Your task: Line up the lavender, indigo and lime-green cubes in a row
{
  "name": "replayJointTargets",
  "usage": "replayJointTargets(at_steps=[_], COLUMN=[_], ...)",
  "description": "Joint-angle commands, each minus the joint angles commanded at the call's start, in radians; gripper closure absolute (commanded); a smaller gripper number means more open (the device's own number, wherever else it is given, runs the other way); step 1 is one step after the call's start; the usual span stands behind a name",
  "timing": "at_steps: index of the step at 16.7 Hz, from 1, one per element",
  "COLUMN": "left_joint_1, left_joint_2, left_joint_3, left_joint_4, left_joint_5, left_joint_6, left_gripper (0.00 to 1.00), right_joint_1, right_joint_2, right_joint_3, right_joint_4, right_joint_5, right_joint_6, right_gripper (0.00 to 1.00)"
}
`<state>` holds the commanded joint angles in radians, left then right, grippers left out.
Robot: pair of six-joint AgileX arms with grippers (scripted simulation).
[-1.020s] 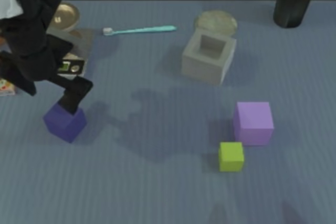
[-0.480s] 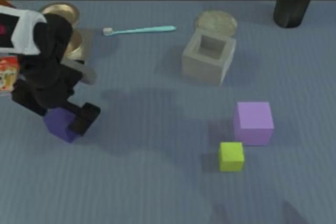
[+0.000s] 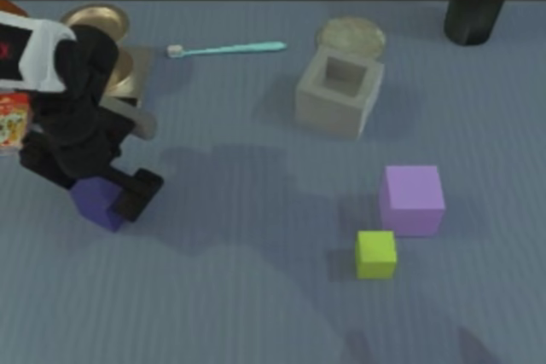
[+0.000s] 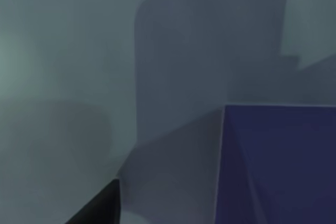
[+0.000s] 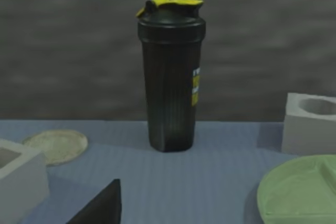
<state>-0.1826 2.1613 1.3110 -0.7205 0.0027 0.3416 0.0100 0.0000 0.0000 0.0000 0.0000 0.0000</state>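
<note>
Indigo cube (image 3: 96,202) sits on the left side of the table, toward the near half, and our left gripper (image 3: 115,196) is down over it. From above, one black finger (image 3: 138,193) shows against the cube's right face while the arm's bulk covers the cube's far part, so we cannot tell whether the fingers are pinching it or merely flanking it. In our left wrist view the same cube (image 4: 277,165) fills one corner, close under the camera, with a dark fingertip (image 4: 100,208) apart from it across a strip of bare table.

Well to the right lies the lavender cube (image 3: 413,199), and the small lime-green cube (image 3: 376,253) rests just beside it, nearer and slightly to the left; the two look almost touching at their corners.

Farther back stands a grey hollow square block (image 3: 339,90), with a round pale disc (image 3: 351,35) just behind it. A teal toothbrush (image 3: 227,48) lies to the left of those. A brass-coloured round dish (image 3: 95,19) peeks out beyond our left arm.

Our right arm is parked out of the top view; its wrist camera looks at a dark shaker bottle (image 5: 170,74) with a yellow lid and a green plate (image 5: 299,192), and only one dark fingertip shows there.
</note>
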Motion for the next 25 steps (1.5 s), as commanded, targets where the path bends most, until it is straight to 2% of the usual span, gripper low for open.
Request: replayJointTargets(at_steps=[10,20,25], left_joint_1=[0.0,0.001,0.014], left_joint_2=[0.0,-0.024,-0.088], left_joint_3=[0.0,0.008,0.081], left_joint_4=[0.0,-0.014,-0.163], left_joint_5=[0.0,0.006,0.005], left_joint_6=[0.0,-0.003,-0.007], left_gripper=[0.98,1.0,1.0], right_joint_1=[0.0,0.0,0.0], right_joint_2=[0.0,0.0,0.0], right_joint_3=[0.0,0.0,0.0], right_joint_4=[0.0,0.0,0.0], right_joint_5=[0.0,0.0,0.0], right_joint_6=[0.0,0.0,0.0], right_gripper=[0.0,0.0,0.0])
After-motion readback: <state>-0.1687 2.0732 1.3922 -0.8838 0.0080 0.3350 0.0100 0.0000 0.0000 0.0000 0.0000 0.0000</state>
